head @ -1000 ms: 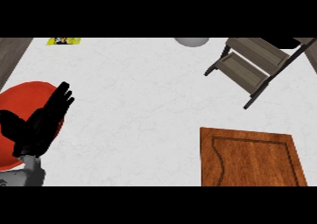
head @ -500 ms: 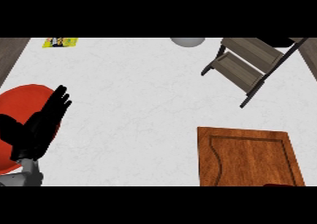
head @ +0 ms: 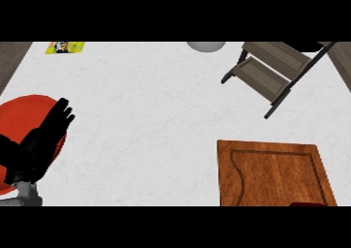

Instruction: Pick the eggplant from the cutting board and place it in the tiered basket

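Everything slid slightly left; left robot hand [head: 37, 145] rested spread. With the eggplant only partly seen at the board's near edge, a grasp might miss.

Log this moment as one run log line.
left robot hand: open, resting over round red plate | right: unseen | brown wooden cutting board: eggplant partly seen

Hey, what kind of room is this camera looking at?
Most likely a kitchen worktop: a pale marbled counter carries a brown wooden cutting board, a tiered wooden basket rack with a dark frame and a round red plate, over which the robot's black left hand rests open.
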Robot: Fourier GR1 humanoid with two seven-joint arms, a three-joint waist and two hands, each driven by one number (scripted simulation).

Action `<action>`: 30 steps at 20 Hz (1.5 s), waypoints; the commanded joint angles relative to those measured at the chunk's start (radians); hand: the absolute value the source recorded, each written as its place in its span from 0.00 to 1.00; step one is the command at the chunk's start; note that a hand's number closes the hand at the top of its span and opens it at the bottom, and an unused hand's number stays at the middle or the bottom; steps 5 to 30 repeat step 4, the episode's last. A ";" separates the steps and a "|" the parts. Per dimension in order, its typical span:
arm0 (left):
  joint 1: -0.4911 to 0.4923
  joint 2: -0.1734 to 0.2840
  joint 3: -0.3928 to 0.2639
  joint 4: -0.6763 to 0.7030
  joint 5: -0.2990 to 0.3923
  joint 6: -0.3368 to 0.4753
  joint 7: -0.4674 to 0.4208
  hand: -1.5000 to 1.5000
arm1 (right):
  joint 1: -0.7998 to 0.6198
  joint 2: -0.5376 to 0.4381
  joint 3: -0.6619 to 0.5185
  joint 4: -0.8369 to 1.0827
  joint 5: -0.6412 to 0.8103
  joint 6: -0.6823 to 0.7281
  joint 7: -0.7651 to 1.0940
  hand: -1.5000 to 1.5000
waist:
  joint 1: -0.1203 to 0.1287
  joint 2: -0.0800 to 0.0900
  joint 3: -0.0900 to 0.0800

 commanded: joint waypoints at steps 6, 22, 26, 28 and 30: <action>0.011 -0.003 -0.002 -0.039 -0.006 -0.006 0.025 0.50 | 0.206 -0.108 -0.139 -0.128 -0.160 0.167 0.009 0.00 | 0.007 0.002 0.000; 0.011 -0.003 -0.002 -0.039 -0.006 -0.006 0.025 0.50 | 0.206 -0.108 -0.139 -0.128 -0.160 0.167 0.009 0.00 | 0.007 0.002 0.000; 0.011 -0.003 -0.002 -0.039 -0.006 -0.006 0.025 0.50 | 0.206 -0.108 -0.139 -0.128 -0.160 0.167 0.009 0.00 | 0.007 0.002 0.000; 0.011 -0.003 -0.002 -0.039 -0.006 -0.006 0.025 0.50 | 0.206 -0.108 -0.139 -0.128 -0.160 0.167 0.009 0.00 | 0.007 0.002 0.000; 0.011 -0.003 -0.002 -0.039 -0.006 -0.006 0.025 0.50 | 0.206 -0.108 -0.139 -0.128 -0.160 0.167 0.009 0.00 | 0.007 0.002 0.000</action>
